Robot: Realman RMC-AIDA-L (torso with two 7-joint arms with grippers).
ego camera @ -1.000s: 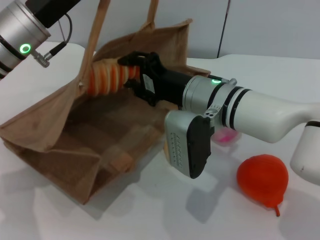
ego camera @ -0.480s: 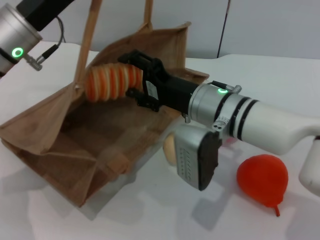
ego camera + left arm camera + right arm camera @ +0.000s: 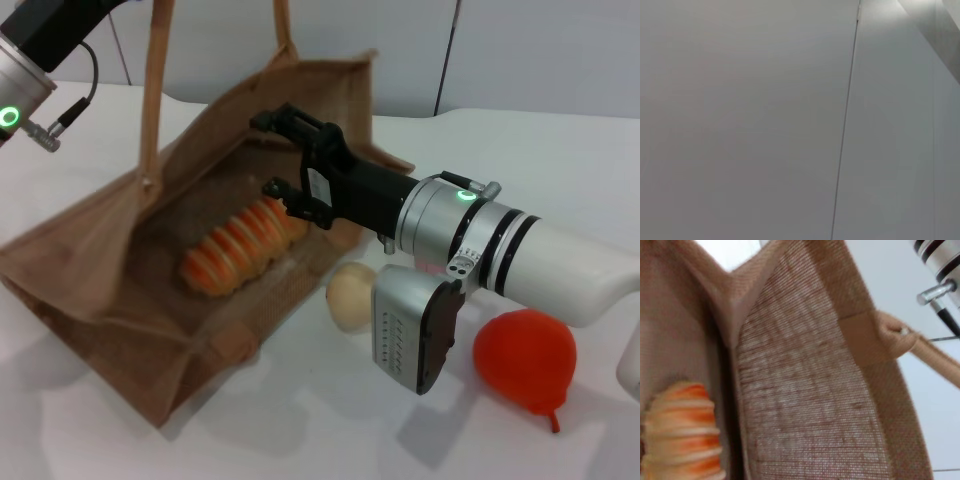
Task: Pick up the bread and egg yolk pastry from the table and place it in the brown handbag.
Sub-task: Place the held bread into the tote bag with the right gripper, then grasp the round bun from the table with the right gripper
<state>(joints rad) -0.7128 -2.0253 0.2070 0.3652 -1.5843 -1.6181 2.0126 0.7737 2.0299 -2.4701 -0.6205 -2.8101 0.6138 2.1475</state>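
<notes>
Bread inside brown handbag; egg yolk pastry just right.

A bare lab or test room, by the look of it: a plain white desk, blank grey-white wall panels behind, and toy foods laid out beside a jute bag.

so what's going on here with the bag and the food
The bread lies inside the brown handbag. The right gripper is open at the bag's mouth, holding nothing. The left arm is up at the bag's handle. The egg yolk pastry sits on the table beside the bag, not yet picked up.
</notes>
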